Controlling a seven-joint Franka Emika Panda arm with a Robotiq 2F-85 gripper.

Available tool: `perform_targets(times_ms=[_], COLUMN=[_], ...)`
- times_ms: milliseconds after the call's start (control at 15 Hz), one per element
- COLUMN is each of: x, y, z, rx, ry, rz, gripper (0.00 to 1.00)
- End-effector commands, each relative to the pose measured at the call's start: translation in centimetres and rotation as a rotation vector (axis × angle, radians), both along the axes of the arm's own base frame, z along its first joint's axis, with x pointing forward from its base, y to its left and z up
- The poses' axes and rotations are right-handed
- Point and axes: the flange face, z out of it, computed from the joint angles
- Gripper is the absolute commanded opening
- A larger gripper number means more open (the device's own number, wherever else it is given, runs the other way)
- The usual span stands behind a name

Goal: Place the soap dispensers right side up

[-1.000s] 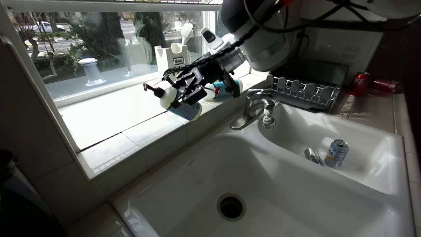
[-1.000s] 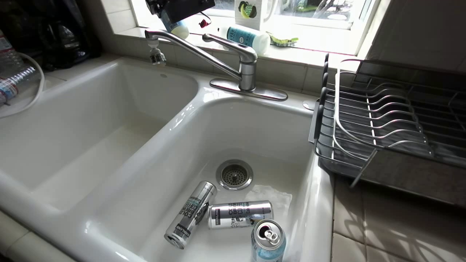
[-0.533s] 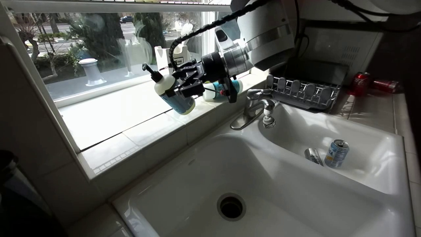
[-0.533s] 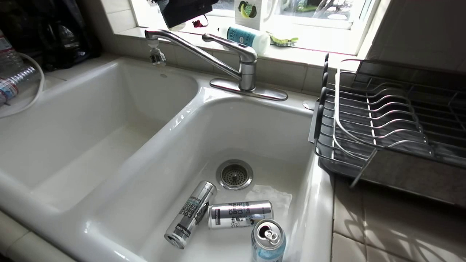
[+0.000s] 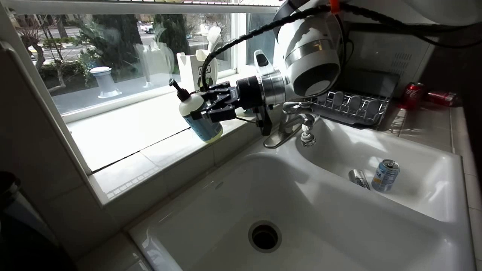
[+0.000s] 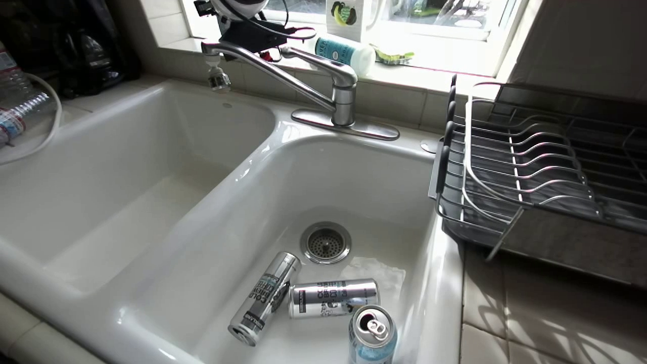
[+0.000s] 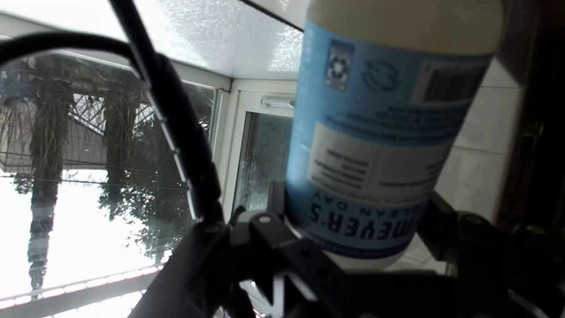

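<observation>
My gripper (image 5: 205, 110) is shut around the middle of a soap dispenser (image 5: 203, 128) with a blue label, pale shoulders and a black pump. The dispenser leans, pump up and toward the window, its base over the front of the sill; I cannot tell if the base touches. In the wrist view the label (image 7: 366, 132) fills the space between both fingers (image 7: 359, 216). In an exterior view the arm hides this dispenser. The second soap dispenser (image 6: 346, 53), with a teal label, lies on its side on the sill behind the faucet. In an exterior view my gripper mostly hides it.
The tiled window sill (image 5: 124, 150) runs along the glass. A white holder with a brush (image 5: 194, 69) stands on it. The faucet (image 6: 343, 98) rises below the sill. A dish rack (image 6: 525, 167) stands beside the sink. Several cans (image 6: 333, 298) are in one basin.
The held dispenser has turned from strongly tilted to more upright. It rose at first, then came down a little toward the sill. The second dispenser has not moved.
</observation>
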Motion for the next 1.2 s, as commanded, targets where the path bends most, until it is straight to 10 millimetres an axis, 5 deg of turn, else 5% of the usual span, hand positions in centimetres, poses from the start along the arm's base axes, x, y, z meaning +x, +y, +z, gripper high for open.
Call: perform_targets(times_ms=[0,400,1133], x=[-0.9,-1.1,-0.4], y=[-0.6,-0.3,0.7], z=[0.2,-2.8,-3.3], rx=[0.111,0.161,0.168], ry=[-0.068,-0.108,-0.147], rz=[-0.01,0.008,0.01], gripper=[0.46,0.46,0.46])
